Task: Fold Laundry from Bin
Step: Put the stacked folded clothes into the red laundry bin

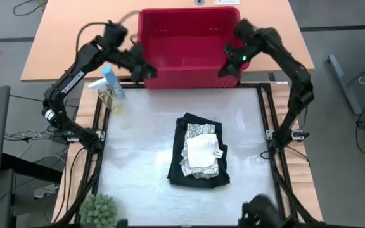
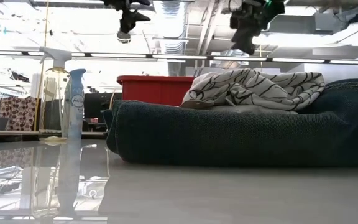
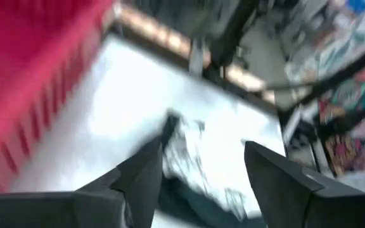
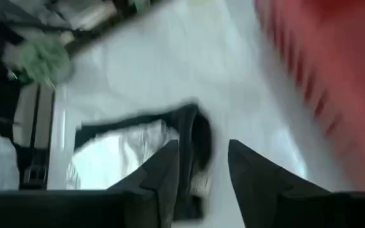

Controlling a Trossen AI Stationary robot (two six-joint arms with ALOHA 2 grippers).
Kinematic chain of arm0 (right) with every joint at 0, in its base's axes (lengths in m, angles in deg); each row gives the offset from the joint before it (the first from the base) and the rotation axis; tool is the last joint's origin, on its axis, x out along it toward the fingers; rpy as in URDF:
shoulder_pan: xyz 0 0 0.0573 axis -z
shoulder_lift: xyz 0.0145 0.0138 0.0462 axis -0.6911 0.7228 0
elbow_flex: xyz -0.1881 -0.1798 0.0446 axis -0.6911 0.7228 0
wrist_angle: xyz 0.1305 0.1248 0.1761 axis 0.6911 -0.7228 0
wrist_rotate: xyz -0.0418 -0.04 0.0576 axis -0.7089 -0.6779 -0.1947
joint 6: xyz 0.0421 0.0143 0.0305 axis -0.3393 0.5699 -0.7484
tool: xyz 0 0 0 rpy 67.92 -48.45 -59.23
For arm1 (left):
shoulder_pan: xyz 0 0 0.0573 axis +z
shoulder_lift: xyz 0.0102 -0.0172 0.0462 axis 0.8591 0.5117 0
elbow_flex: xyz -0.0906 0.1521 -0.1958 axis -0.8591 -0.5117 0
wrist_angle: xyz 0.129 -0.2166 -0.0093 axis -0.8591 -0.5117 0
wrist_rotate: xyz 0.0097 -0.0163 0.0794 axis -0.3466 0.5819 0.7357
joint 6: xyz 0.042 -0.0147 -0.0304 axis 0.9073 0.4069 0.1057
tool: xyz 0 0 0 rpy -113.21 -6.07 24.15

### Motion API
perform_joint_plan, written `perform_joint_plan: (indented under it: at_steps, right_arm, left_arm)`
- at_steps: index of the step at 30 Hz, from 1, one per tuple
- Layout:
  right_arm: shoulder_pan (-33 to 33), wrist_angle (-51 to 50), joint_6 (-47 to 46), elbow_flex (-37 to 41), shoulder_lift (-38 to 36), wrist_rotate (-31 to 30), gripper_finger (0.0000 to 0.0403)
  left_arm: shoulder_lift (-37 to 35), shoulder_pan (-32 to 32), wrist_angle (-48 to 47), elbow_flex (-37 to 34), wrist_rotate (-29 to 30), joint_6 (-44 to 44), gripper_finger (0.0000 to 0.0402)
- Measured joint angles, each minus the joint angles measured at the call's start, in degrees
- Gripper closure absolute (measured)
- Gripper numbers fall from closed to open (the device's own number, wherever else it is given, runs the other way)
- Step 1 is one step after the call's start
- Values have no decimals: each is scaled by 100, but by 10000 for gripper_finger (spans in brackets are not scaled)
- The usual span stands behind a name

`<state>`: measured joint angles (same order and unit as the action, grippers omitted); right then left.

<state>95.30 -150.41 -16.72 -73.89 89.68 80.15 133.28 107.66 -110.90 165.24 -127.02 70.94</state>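
The laundry lies in a folded stack at the table's middle: a dark blackish-green garment (image 1: 198, 171) at the bottom, a leaf-patterned cloth (image 1: 200, 132) on it, and a small whitish cloth (image 1: 203, 151) on top. The red bin (image 1: 189, 44) stands at the table's far edge. My left gripper (image 1: 146, 71) hangs open in the air by the bin's near left corner. My right gripper (image 1: 228, 68) hangs open by its near right corner. Both wrist views show nothing between the fingers (image 3: 144, 174) (image 4: 163, 168). In the low view both grippers (image 2: 124, 34) (image 2: 244, 42) are high above the stack (image 2: 241, 127).
Two spray bottles (image 1: 109, 85) stand at the table's far left, close under my left arm. A green plant (image 1: 100, 209) sits at the near left corner. A dark object (image 1: 262, 212) is at the near right edge. Bare table lies on both sides of the stack.
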Motion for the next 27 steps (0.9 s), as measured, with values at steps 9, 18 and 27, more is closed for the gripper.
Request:
perform_joint_plan:
  at_steps: [9, 18, 27]
  right_arm:
    - [-1579, 502, -2691, 2339, -797, -742, 228]
    - [-3367, 2560, -6071, 4990, -2634, -2119, 228]
    - [-5040, 3850, -7915, 6353, -4043, -3912, 239]
  left_arm:
    - [-121, -1093, -1415, -219, 327, -192, 177]
    - [-1254, -1740, -296, -2290, 347, -1511, 177]
    - [-2771, -2466, 3890, -5309, 1938, -4865, 177]
